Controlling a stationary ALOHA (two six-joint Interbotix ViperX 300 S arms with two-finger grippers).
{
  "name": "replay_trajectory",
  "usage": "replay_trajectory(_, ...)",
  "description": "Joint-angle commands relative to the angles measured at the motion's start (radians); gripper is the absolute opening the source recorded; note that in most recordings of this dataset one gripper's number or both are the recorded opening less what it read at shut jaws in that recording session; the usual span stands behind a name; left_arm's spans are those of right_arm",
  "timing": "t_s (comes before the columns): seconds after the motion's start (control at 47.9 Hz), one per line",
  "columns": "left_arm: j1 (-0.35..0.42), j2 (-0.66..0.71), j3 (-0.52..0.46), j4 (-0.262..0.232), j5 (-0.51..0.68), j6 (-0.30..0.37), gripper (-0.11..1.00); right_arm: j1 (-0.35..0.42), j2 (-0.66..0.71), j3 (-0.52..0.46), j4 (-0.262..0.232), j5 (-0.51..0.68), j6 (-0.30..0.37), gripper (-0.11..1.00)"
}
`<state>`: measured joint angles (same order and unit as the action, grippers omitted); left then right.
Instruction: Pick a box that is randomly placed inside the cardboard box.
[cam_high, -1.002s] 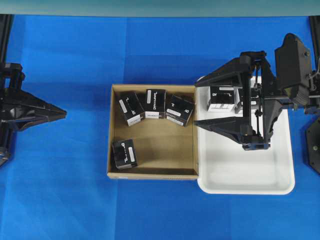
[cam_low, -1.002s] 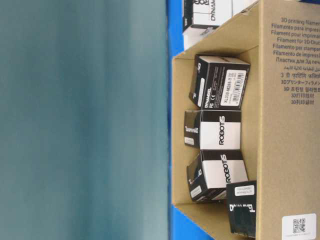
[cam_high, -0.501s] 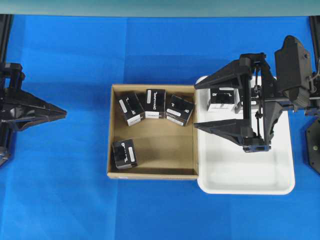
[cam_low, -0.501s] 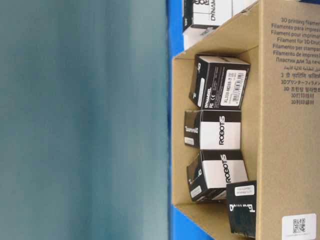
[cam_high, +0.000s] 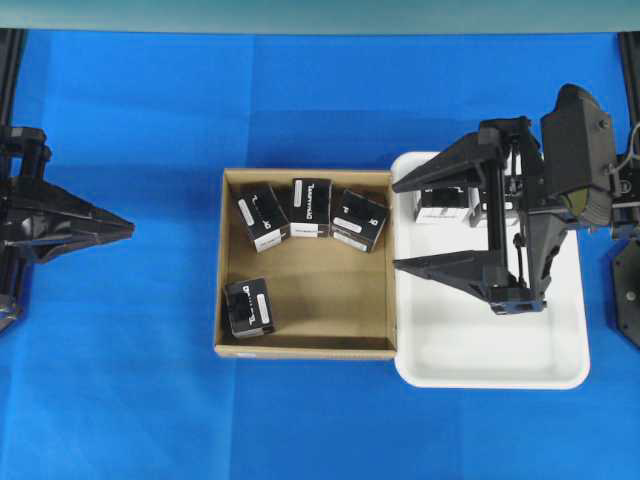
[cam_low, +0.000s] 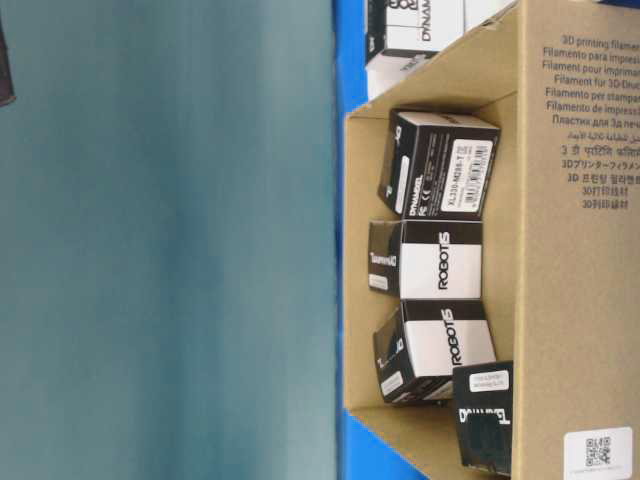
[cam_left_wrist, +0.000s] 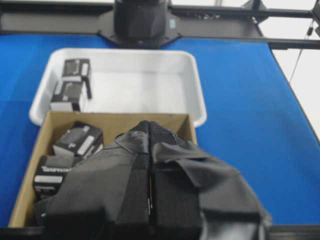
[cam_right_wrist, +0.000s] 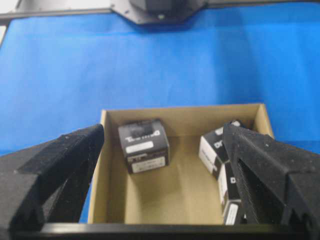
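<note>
Four black cartons (cam_high: 263, 216) lie inside one cardboard box (cam_high: 305, 348). Just beside it, one white tray (cam_high: 490, 370) holds two more cartons (cam_left_wrist: 71, 91). Two grippers appear.

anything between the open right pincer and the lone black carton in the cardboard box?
In the overhead view, only bare floor of the shallow brown cardboard box and its right wall separate the right pincer from the lone small black carton. The right wrist view agrees.

"ROBOTIS", "DYNAMIXEL" on box (cam_low: 441, 259)
</note>
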<state>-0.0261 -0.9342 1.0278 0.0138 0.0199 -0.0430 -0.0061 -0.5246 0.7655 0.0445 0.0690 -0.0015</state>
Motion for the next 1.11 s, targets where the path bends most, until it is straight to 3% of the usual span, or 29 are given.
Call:
replay_trajectory(0.0, -0.003, -0.002, -0.025, 0.002, -0.006, 0.0, -0.06, -0.008, -0.003, -0.009, 0.0, -0.002, -0.002, 0.99)
replay_trajectory(0.48, 0.0, 0.0, -0.021, 0.003, 0.032, 0.002, -0.06, -0.012, -0.005, 0.0, 0.0, -0.002, 0.005, 0.99)
replay_trajectory(0.731, 0.009, -0.11, -0.006, 0.002, 0.196, -0.005, -0.06, -0.003, 0.002, -0.002, 0.0, -0.009, 0.003, 0.99)
replay_trajectory(0.919, 0.012, -0.196, -0.017, 0.003, 0.132, 0.008, -0.06, 0.023, -0.005, 0.005, 0.0, -0.003, -0.005, 0.99)
replay_trajectory(1.086, 0.015, -0.158, -0.008, 0.002, 0.112, -0.003, -0.06, 0.038, -0.021, 0.017, 0.0, -0.003, -0.003, 0.99)
